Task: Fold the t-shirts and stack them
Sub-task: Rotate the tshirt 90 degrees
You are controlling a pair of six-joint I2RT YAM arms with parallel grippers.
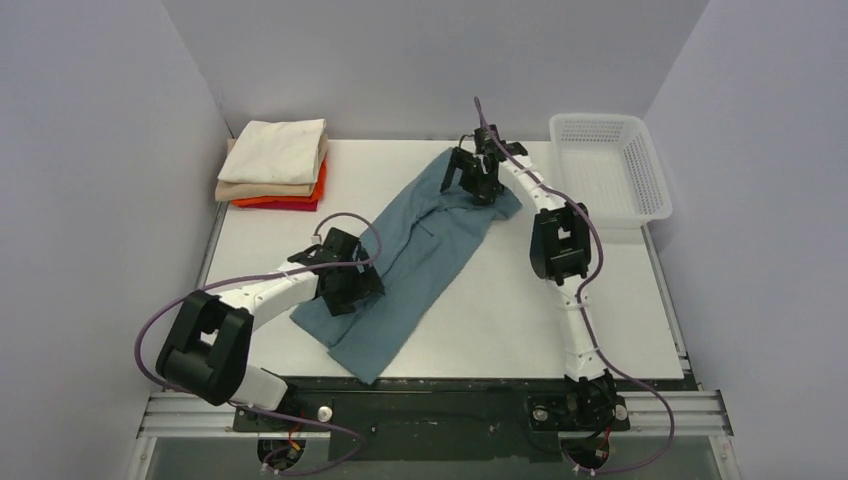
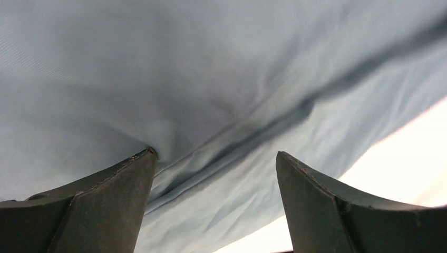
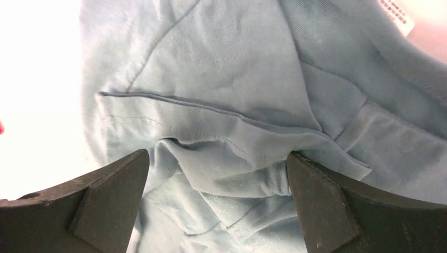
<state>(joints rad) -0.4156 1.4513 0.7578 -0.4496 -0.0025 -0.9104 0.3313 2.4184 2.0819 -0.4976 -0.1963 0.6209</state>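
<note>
A dusty teal-blue t-shirt (image 1: 430,250) lies spread in a long diagonal strip across the white table, from the far centre to the near left. My left gripper (image 1: 345,290) is open, pressed down on its near left part; its fingers (image 2: 105,200) rest on the cloth (image 2: 221,105). My right gripper (image 1: 478,180) is open over the far end, its fingers (image 3: 327,205) straddling bunched seams and folds (image 3: 237,158). A stack of folded shirts, cream (image 1: 275,150) on tan, orange and red, sits at the far left.
A white perforated plastic basket (image 1: 640,170) stands at the far right corner. Grey walls close in the table on three sides. Bare white table (image 1: 560,320) shows right of the teal shirt and by the near left edge.
</note>
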